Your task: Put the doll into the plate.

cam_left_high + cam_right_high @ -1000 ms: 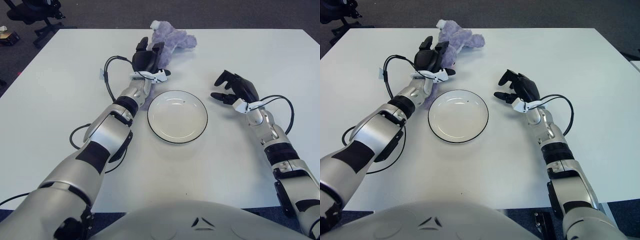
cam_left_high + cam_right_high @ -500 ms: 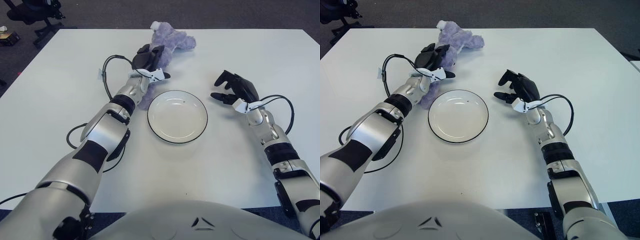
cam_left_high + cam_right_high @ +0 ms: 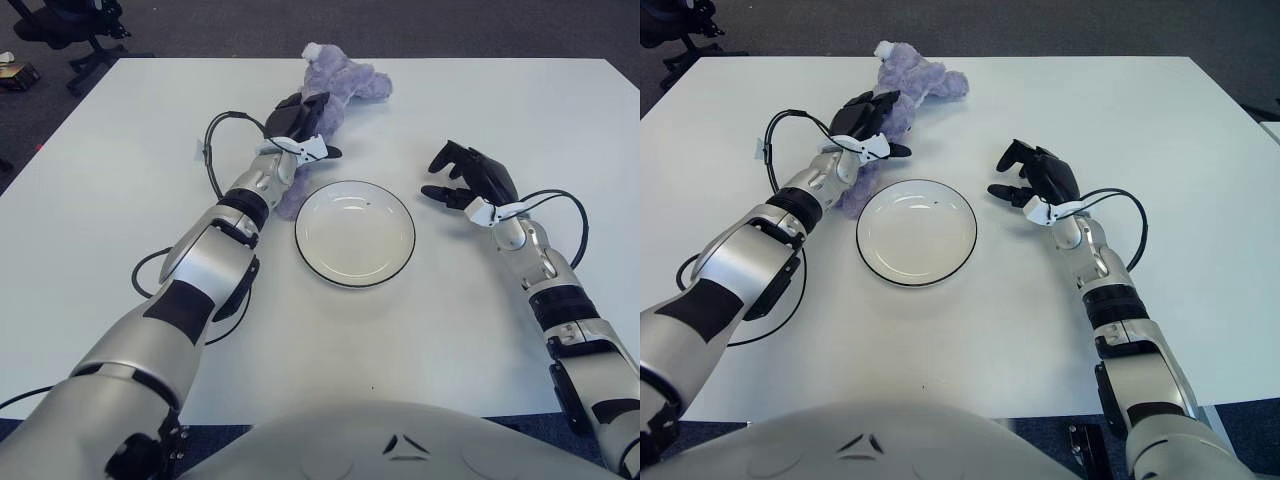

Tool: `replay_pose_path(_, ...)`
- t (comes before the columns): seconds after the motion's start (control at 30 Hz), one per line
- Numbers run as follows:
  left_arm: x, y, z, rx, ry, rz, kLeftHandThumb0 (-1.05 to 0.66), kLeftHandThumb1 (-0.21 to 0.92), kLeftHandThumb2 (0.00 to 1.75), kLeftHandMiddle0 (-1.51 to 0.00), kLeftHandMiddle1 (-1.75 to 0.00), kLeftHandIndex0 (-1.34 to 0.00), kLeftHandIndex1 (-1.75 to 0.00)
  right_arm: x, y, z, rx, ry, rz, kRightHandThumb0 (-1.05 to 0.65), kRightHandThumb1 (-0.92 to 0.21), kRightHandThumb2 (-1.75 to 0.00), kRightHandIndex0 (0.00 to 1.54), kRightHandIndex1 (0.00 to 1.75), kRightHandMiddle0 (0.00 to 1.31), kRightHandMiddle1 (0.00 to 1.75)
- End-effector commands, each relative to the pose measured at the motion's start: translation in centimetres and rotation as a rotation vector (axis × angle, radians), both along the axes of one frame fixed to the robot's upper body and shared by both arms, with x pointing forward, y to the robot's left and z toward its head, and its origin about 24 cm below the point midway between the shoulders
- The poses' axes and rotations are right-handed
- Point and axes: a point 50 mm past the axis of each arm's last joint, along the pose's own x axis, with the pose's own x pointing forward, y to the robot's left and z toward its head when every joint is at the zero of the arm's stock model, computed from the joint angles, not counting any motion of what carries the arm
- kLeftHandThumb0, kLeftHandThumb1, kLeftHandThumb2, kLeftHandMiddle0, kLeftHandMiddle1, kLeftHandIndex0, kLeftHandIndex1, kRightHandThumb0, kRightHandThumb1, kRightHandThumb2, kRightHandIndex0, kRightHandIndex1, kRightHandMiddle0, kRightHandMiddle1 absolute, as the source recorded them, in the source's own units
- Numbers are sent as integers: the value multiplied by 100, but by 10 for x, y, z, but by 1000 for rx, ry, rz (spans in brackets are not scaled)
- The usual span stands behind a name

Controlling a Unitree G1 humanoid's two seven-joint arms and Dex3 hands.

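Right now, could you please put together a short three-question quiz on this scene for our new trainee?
1. True or false: the purple doll lies inside the plate.
2. Which hand is over the doll: A) left hand B) right hand?
3. Fill in: the right hand shows to the ___ of the plate.

Key: 1 false, it lies on the table beyond the plate; 2 A; 3 right.

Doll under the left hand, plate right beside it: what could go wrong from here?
1. The left hand lies over the purple doll without clearly enclosing it, so it may slip out on lifting.
2. The doll's lower end sits just beside the plate rim; dragging it could nudge the plate.
3. The right hand, fingers partly closed, shows right of the plate and could crowd the drop.
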Motion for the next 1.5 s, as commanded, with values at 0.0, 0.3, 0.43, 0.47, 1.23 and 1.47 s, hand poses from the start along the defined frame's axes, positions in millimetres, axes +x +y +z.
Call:
replay_pose_path(0.0, -1, 4, -10, 47, 55, 15, -36, 83, 0, -51, -13, -51, -17, -2, -3, -6, -33, 32, 0, -1, -92, -27, 44, 140, 43, 140)
replay_pose_path(0.3, -2, 4, -13, 57, 53, 22, -31, 83, 0, -32, -64, -41, -47, -1, -3, -7, -34, 33, 2, -1, -92, -26, 44, 140, 43, 139)
replay_pose_path(0.43, -5, 7, -20, 109, 28, 34, -23, 83, 1, -16, -117, -33, -85, -1, -2, -8, -36, 31, 16, -1, -92, -26, 52, 141, 37, 135)
replay_pose_path(0.47, -5, 7, -21, 112, 26, 34, -21, 84, 1, -13, -128, -31, -94, 0, -2, -8, -36, 31, 17, -1, -92, -26, 54, 142, 36, 134)
replay_pose_path(1.23, -8, 13, -25, 257, -72, 79, 35, 84, 56, -29, -168, -16, -174, 0, 0, -9, -42, 21, 53, -1, -92, -26, 57, 141, 35, 132)
replay_pose_path(1.47, -12, 18, -30, 353, -167, 77, 37, 71, 68, -44, -160, -49, -175, 0, -1, -9, -46, 25, 64, -1, -92, -25, 57, 140, 35, 132)
